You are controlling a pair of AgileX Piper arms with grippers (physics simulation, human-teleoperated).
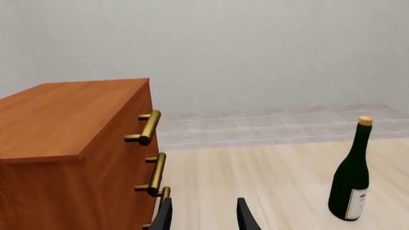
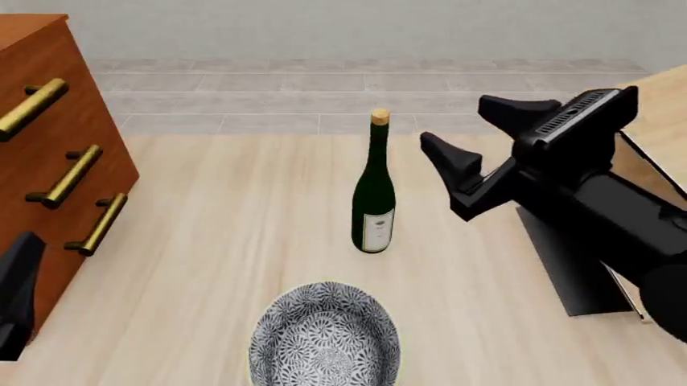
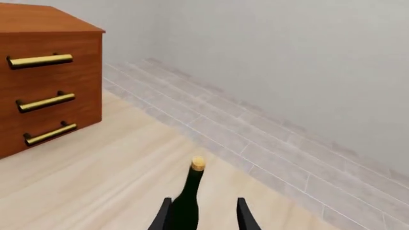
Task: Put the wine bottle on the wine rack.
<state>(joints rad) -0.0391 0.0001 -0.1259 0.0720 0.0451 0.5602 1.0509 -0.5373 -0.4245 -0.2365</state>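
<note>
The wine bottle (image 2: 374, 201) stands upright near the middle of the table (image 2: 215, 241), its cork on top and its white label facing the near edge. Nothing touches it.

The right gripper (image 2: 464, 133) hangs in the air beside the bottle, toward the right edge, at about the height of the bottle's neck. Its two black fingers are spread apart with nothing between them in the front view. In the right wrist view the bottle's neck (image 3: 191, 191) shows between the two fingertips (image 3: 243, 213), but whether they reach around it cannot be told from that view; in the front view they are apart from it.

The wine rack (image 2: 655, 104) sits at the right edge, mostly hidden behind the right arm; only a slanted light wood panel and the black base show.

The left gripper (image 1: 203, 215) is low at the near left corner, its fingers parted and empty. Just beside it stands the reddish-brown drawer cabinet (image 2: 48, 145) along the left edge, with three brass handles (image 2: 67, 175) on its front.

A patterned grey and white bowl (image 2: 325, 338) lies at the near edge, directly in front of the bottle and a little apart from it. A band of pale tiles runs beyond the far edge.
</note>
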